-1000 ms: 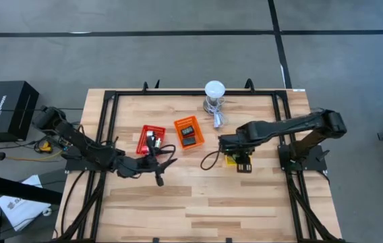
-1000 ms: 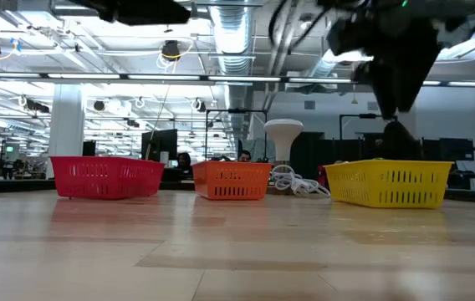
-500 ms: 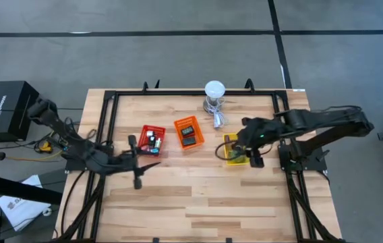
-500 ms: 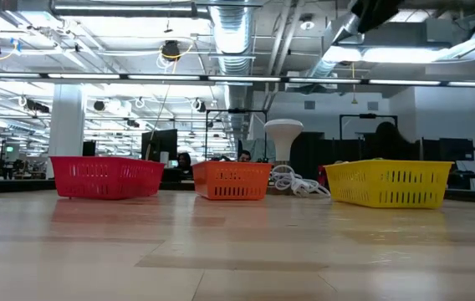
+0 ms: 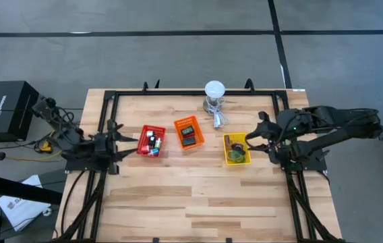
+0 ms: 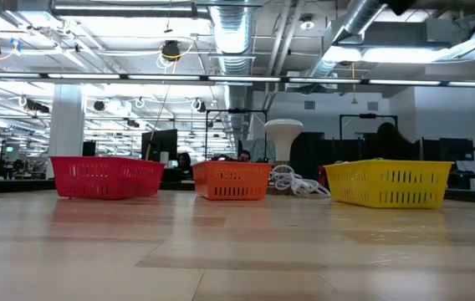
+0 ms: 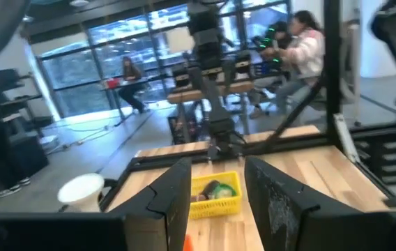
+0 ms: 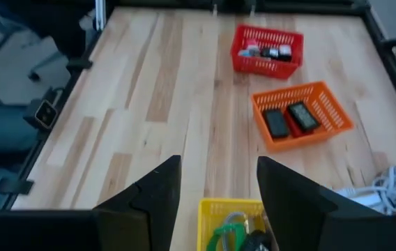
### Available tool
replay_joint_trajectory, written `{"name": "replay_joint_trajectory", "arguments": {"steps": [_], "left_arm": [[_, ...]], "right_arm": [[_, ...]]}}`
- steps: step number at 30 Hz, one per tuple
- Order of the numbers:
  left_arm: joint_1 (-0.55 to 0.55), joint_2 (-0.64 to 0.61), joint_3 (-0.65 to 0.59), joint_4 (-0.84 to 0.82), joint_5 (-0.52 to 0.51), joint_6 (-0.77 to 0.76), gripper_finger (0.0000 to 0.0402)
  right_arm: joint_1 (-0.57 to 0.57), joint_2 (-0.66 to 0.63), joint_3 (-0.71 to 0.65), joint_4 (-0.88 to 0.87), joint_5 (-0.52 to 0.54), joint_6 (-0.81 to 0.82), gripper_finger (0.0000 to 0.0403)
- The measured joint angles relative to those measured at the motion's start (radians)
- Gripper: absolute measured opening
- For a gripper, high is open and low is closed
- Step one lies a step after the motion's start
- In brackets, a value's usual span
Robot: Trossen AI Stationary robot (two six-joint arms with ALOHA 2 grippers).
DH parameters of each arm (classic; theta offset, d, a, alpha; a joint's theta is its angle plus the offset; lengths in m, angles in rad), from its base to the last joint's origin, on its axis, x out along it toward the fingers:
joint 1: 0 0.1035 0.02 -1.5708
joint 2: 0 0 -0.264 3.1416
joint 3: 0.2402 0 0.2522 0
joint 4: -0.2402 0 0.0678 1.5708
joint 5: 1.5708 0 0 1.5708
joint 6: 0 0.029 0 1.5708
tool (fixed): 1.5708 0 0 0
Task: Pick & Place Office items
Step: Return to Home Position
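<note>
The office items lie in three mesh baskets. Small mixed bits are in the red basket. Black blocks sit in the orange basket. Green and black rings are in the yellow basket. My left gripper is open at the table's left edge, left of the red basket and holding nothing. My right gripper is open near the table's right edge, just right of the yellow basket, also holding nothing.
A white-domed lamp stands near the far edge, its cable coiled between the orange and yellow baskets. A black frame rims the table. Bare wood spans the near half. People sit at desks beyond the table.
Both arms have drawn back. My left gripper went from the near side of the red basket toward the table's left edge. My right gripper rose from over the yellow basket, out of the low view, and pulled toward the right edge.
</note>
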Motion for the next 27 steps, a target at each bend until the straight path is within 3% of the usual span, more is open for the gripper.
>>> {"name": "replay_joint_trajectory", "arguments": {"steps": [2, 5, 9, 15, 21, 27], "left_arm": [[-0.003, -0.041, 0.0, -0.061, 0.047, -0.019, 0.0129], [-0.003, -0.087, -0.003, -0.134, 0.197, -0.065, 0.0129], [-0.003, -0.136, -0.064, -0.141, 0.329, -0.07, 0.0129], [0.027, -0.215, -0.176, -0.071, 0.322, -0.06, 0.0129], [0.106, -0.277, -0.309, 0.119, 0.319, 0.075, 0.0129], [0.194, -0.323, -0.401, 0.16, 0.341, 0.064, 0.0129]], "right_arm": [[0.0, -0.047, -0.075, 0.065, 0.0, 0.0, 0.0181], [0.0, -0.116, -0.196, 0.16, 0.0, 0.0, 0.018], [-0.011, -0.195, -0.36, 0.368, 0.037, -0.005, 0.018], [-0.038, -0.387, -0.55, 0.561, 0.048, -0.049, 0.0179], [-0.07, -0.545, -0.678, 0.595, 0.048, -0.052, 0.0179], [-0.091, -0.658, -0.775, 0.698, 0.049, -0.056, 0.0179]]}}
